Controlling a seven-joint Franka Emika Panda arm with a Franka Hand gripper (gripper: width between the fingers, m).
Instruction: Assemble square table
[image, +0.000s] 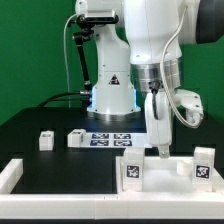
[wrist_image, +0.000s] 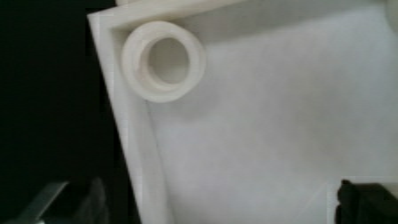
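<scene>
The white square panel (image: 168, 170) lies flat near the front of the black table. Two white tagged legs (image: 132, 171) (image: 203, 166) stand upright at its left and right corners in the exterior view. Two more legs (image: 45, 140) (image: 77, 137) lie loose on the table to the exterior view's left. My gripper (image: 158, 150) hangs low over the panel's rear part. In the wrist view the panel (wrist_image: 267, 130) fills the picture with an empty round socket (wrist_image: 164, 62) near its edge. My gripper (wrist_image: 210, 205) is open, with dark fingertips (wrist_image: 365, 200) wide apart over the panel.
The marker board (image: 112, 138) lies flat in front of the robot base. A low white border wall (image: 12, 176) runs along the front and up the exterior view's left. Cables hang behind the arm.
</scene>
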